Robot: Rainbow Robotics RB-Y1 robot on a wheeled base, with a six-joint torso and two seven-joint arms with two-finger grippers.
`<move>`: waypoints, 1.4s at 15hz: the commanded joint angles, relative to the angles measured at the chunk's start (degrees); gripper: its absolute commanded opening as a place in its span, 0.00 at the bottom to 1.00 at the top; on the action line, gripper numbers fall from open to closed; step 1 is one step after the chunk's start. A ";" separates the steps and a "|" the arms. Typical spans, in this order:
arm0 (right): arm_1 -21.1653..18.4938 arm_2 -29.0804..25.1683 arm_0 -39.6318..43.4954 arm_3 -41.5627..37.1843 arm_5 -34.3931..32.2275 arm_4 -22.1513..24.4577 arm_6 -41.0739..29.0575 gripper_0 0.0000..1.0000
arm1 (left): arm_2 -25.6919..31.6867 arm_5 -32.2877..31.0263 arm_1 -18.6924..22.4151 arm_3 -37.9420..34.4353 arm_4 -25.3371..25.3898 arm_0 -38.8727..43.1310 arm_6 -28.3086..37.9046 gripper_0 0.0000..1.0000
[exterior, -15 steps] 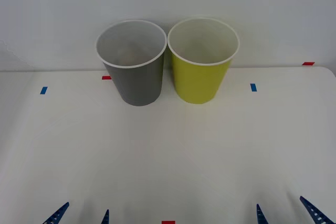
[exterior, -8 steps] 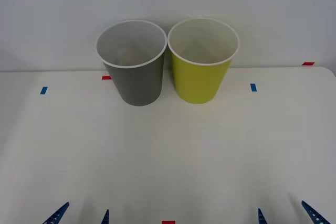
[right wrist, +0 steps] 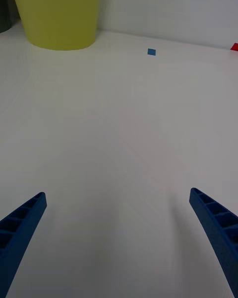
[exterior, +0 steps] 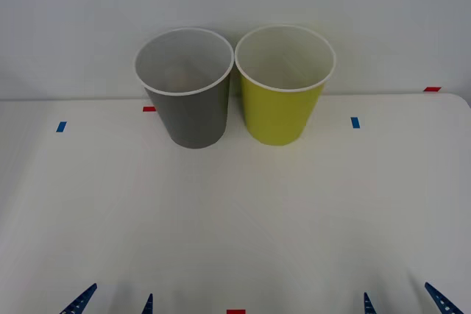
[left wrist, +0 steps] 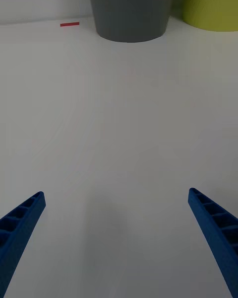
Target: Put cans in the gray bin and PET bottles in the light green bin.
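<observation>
The gray bin and the light green bin stand upright side by side at the back of the white table, gray on the left, their rims nearly touching. The gray bin's base is ahead of my left gripper. The light green bin is ahead of my right gripper. My left gripper and right gripper sit low at the table's near edge. Both are open with nothing between their fingers. The cans and PET bottles are out of view.
Small blue tape marks and red ones lie on the table. A pale wall rises right behind the bins. The table's right back corner is rounded.
The right gripper's fingertips have slipped slightly lower and to the right in the front view. The left gripper and both bins have not moved.
</observation>
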 commanded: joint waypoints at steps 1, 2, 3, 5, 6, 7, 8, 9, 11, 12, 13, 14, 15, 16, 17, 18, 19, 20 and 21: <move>0.00 0.00 0.00 0.01 0.00 -0.03 0.01 1.00 | 0.00 0.00 0.00 0.00 0.00 0.00 0.00 1.00; 0.00 0.00 0.00 0.01 0.00 -0.03 0.01 1.00 | 0.00 0.00 0.00 0.00 0.00 0.00 0.00 1.00; 0.00 0.00 0.00 0.01 0.00 -0.03 0.01 1.00 | 0.00 0.00 0.00 0.00 0.00 0.00 0.00 1.00; 0.00 0.00 0.00 0.01 0.00 -0.03 0.01 1.00 | 0.00 0.00 0.00 0.00 0.00 0.00 0.00 1.00; 0.00 0.00 0.00 0.01 0.00 -0.03 0.01 1.00 | 0.00 0.00 0.00 0.00 0.00 0.00 0.00 1.00; 0.00 0.00 0.00 0.01 0.00 -0.03 0.01 1.00 | 0.00 0.00 0.00 0.00 0.00 0.00 0.00 1.00; 0.00 0.00 0.00 0.01 0.00 -0.03 0.01 1.00 | 0.00 0.00 0.00 0.00 0.00 0.00 0.00 1.00; 0.00 0.00 0.00 0.01 0.00 -0.03 0.01 1.00 | 0.00 0.00 0.00 0.00 0.00 0.00 0.00 1.00; 0.00 0.00 0.00 0.01 0.00 -0.03 0.01 1.00 | 0.00 0.00 0.00 0.00 0.00 0.00 0.00 1.00; 0.00 0.00 0.00 0.01 0.00 -0.03 0.01 1.00 | 0.00 0.00 0.00 0.00 0.00 0.00 0.00 1.00; 0.00 0.00 0.00 0.01 0.00 -0.03 0.01 1.00 | 0.00 0.00 0.00 0.00 0.00 0.00 0.00 1.00; 0.00 0.00 0.00 0.01 0.00 -0.03 0.01 1.00 | 0.00 0.00 0.00 0.00 0.00 0.00 0.00 1.00; 0.00 0.00 0.00 0.01 0.00 -0.03 0.01 1.00 | 0.00 0.00 0.00 0.00 0.00 0.00 0.00 1.00; 0.00 0.00 0.00 0.01 0.00 -0.03 0.01 1.00 | 0.00 0.00 0.00 0.00 0.00 0.00 0.00 1.00; 0.00 0.00 0.00 0.01 0.00 -0.03 0.01 1.00 | 0.00 0.00 0.00 0.00 0.00 0.00 0.00 1.00; 0.00 0.00 0.00 0.01 0.00 -0.03 0.01 1.00 | 0.00 0.00 0.00 0.00 0.00 0.00 0.00 1.00; 0.00 0.00 0.00 0.01 0.00 -0.03 0.01 1.00 | 0.00 0.00 0.00 0.00 0.00 0.00 0.00 1.00; 0.00 0.00 0.00 0.01 0.00 -0.03 0.01 1.00 | 0.00 0.00 0.00 0.00 0.00 0.00 0.00 1.00; 0.00 0.00 0.00 0.01 0.00 -0.03 0.01 1.00 | 0.00 0.00 0.00 0.00 0.00 0.00 0.00 1.00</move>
